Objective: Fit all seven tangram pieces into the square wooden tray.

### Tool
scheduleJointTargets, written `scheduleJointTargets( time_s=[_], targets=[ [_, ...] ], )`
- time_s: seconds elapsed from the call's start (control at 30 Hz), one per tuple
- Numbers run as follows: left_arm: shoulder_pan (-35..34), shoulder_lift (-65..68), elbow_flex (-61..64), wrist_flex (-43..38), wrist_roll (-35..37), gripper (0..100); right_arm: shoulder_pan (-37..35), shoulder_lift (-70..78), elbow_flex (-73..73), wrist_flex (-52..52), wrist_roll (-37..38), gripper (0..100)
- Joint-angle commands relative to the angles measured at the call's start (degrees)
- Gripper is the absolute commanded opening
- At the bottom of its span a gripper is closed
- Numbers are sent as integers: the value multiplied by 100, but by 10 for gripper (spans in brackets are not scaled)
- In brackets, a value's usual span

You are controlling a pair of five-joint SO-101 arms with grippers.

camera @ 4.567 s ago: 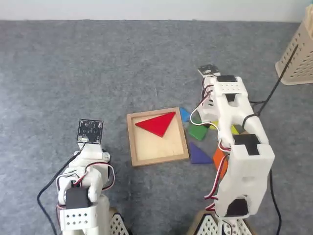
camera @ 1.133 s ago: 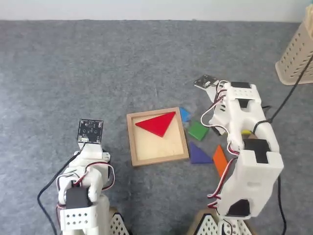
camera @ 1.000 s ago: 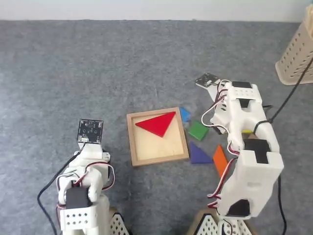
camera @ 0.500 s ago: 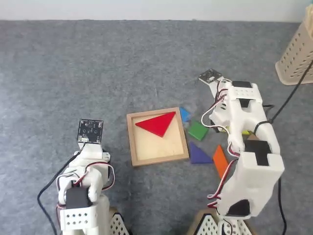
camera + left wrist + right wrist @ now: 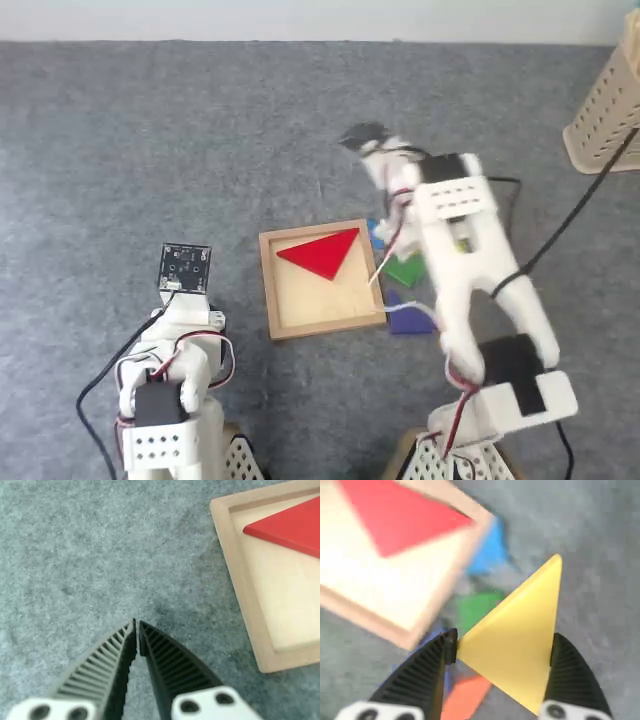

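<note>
The square wooden tray (image 5: 272, 290) lies mid-table with a red triangle (image 5: 322, 252) in its far half. My right gripper (image 5: 502, 637) is shut on a yellow triangle (image 5: 520, 625), held above the loose pieces beside the tray's right edge. Below it lie a blue piece (image 5: 487, 555), a green piece (image 5: 475, 607) and an orange piece (image 5: 465, 700). In the high view the right arm (image 5: 455, 215) covers part of the green piece (image 5: 405, 270), next to a purple triangle (image 5: 408, 318). My left gripper (image 5: 137, 625) is shut and empty over carpet, left of the tray (image 5: 235, 565).
Grey carpet covers the whole table. A perforated beige basket (image 5: 610, 100) stands at the far right corner, with a black cable running from it toward the right arm. The left arm (image 5: 170, 370) sits folded near the front left.
The right arm has swung left toward the tray's right side, carrying the yellow triangle, and now covers the orange piece. The left arm has not moved.
</note>
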Motion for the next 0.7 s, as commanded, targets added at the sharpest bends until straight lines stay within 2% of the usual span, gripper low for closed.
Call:
scheduleJointTargets(
  time_s=[0.0,0.07,0.27,0.5,0.67],
  targets=[
    [0,-105,-40,35,-26,12,-936,-338,-44,92,-9,191],
    [0,-105,-40,35,-26,12,-1349,-207,-79,40,70,191],
    [0,-105,-40,35,-26,12,-2114,251,-70,-110,1073,191],
    [0,-105,-40,35,-26,12,-2396,549,-44,-110,2919,191],
    [0,-105,-40,35,-26,12,-2492,760,-44,-57,4730,191]
  ],
)
